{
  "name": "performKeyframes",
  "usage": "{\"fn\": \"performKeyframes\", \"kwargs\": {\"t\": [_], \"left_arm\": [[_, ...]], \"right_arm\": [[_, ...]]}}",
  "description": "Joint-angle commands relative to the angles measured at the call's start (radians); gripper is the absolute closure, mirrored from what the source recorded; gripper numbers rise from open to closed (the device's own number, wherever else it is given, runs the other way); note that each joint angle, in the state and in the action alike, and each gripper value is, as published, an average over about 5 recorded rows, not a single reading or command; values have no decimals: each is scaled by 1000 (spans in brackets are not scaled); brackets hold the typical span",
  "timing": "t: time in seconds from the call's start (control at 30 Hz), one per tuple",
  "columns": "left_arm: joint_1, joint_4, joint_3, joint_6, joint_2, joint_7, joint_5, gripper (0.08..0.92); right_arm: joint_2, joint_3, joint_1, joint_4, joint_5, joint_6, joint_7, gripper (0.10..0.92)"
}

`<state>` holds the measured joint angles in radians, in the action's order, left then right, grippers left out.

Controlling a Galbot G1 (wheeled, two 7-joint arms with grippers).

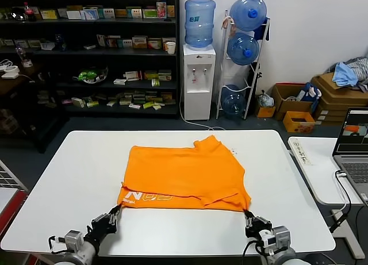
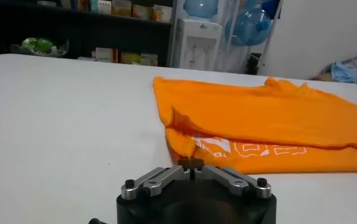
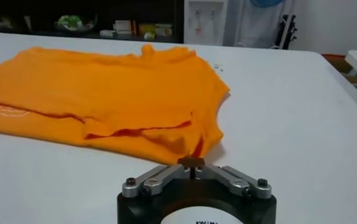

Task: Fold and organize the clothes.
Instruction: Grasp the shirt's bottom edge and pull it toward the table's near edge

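A white table (image 1: 69,179) carries an orange T-shirt (image 1: 184,172), which lies folded near the table's middle, closer to the far edge than to the near one. The shirt forms a rough rectangle with its long side parallel to the near edge. A strip along its near hem sticks out from under the upper layer so that white lettering (image 1: 150,198) shows, running from the shirt's near-left corner toward its middle. A sleeve or collar part (image 1: 211,143) bulges at the far edge of the shirt, right of centre.

The left gripper (image 1: 114,212) sits at the shirt's near-left corner, fingers drawn together; in the left wrist view the fingertips (image 2: 191,163) meet just at the orange hem, and whether any cloth is pinched between them cannot be told. The right gripper (image 1: 249,217) sits at the shirt's near-right corner, fingers likewise drawn together; in the right wrist view the tips (image 3: 191,162) meet right at the edge of the cloth (image 3: 105,97), where a thin orange fold rises toward them, though a firm grip cannot be confirmed.

Beyond the table's right edge stands a second white surface with a laptop (image 1: 352,150). Behind the table are dark shelves (image 1: 92,52) and a water dispenser (image 1: 198,64).
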<state>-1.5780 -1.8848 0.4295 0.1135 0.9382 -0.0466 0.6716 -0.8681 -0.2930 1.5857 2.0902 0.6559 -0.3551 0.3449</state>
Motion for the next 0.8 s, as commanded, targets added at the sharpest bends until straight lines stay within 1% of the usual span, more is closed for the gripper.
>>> {"fn": "performKeyframes", "kwargs": {"t": [0.03,0.27,0.53,0.6,0.67,0.8], "left_arm": [[-157,-146,45,24,-106,-24,85,909],[-278,-208,105,44,-178,-33,122,909],[-362,-253,138,84,-213,-64,131,909],[-359,-267,142,96,-212,-74,137,898],[-325,-279,141,98,-207,-83,143,870],[-198,-294,134,59,-198,-106,150,757]], "right_arm": [[41,-50,164,127,39,-6,38,901],[65,-119,283,175,44,-4,65,901],[67,-142,291,166,44,-46,112,900],[69,-135,266,169,44,-55,117,873],[73,-124,227,178,43,-49,117,830],[91,-108,83,193,17,29,79,710]]}}
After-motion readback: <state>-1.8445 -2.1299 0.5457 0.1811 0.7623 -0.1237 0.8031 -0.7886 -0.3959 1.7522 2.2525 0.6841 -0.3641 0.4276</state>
